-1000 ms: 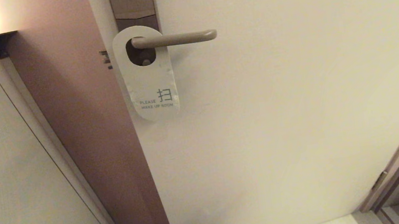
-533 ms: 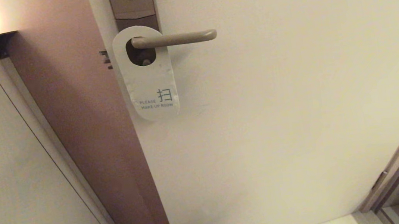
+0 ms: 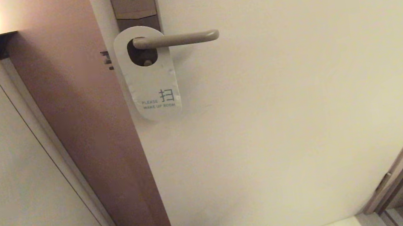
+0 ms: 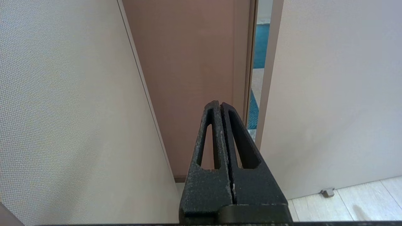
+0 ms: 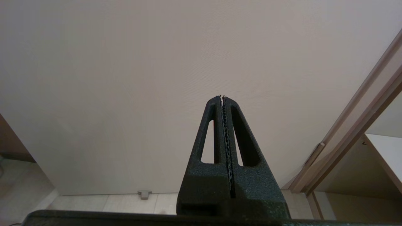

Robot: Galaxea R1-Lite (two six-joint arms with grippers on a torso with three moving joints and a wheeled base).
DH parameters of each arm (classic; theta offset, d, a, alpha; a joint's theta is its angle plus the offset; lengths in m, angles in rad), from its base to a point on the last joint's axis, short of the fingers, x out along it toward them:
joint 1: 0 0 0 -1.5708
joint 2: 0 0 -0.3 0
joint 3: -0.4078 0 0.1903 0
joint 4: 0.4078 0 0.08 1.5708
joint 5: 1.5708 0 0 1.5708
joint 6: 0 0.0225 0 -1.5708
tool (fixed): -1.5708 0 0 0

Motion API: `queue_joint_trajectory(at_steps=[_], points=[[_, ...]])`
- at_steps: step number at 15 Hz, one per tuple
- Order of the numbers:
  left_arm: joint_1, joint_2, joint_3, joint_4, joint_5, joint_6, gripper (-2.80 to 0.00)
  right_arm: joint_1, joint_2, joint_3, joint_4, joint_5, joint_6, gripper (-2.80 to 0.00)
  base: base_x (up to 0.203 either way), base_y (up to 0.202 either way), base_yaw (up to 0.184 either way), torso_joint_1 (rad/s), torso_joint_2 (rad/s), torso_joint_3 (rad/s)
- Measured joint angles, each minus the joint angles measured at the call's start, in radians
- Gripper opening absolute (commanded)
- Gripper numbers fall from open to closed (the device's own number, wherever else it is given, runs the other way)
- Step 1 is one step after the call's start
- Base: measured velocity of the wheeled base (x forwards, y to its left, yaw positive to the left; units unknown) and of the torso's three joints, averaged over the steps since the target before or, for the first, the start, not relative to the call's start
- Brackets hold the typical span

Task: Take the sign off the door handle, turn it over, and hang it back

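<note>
You face the door [image 3: 282, 119], pale and ajar, filling most of the head view; its top and right side are cut off. To its left sits the brown frame [image 3: 86, 133], then a wall panel [image 3: 3, 169] with a glare patch at the top corner that washes out detail. The lock plate [image 3: 134, 5] runs out of the picture at the top and its lower part is hidden behind the sign [image 3: 150, 82].

The sign hangs on the handle [image 3: 178, 39], white side out, lettering "PLEASE MAKE UP ROOM" small but legible. The lever passes through its oval hole; the sign's reverse face is hidden from you.

Neither arm shows in the head view. The left gripper [image 4: 220, 104] sits low, well apart from the sign, pointing at the gap between frame and door edge, fingers clenched together, empty. The right gripper [image 5: 222, 98] points at the bare door face low down, fingers likewise pressed tight, nothing between them. A small doorstop [image 5: 144, 194] sits at the door's foot.
</note>
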Motion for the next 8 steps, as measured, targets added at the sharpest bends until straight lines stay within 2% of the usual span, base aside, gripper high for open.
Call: queue_joint_trajectory(at_steps=[8], points=[[0.000, 0.000, 0.000, 0.000, 0.000, 0.000, -2.80, 0.000, 0.000, 0.000, -0.001, -0.003, 0.010, -2.80, 0.000, 0.000, 0.000, 0.000, 0.00, 0.000]])
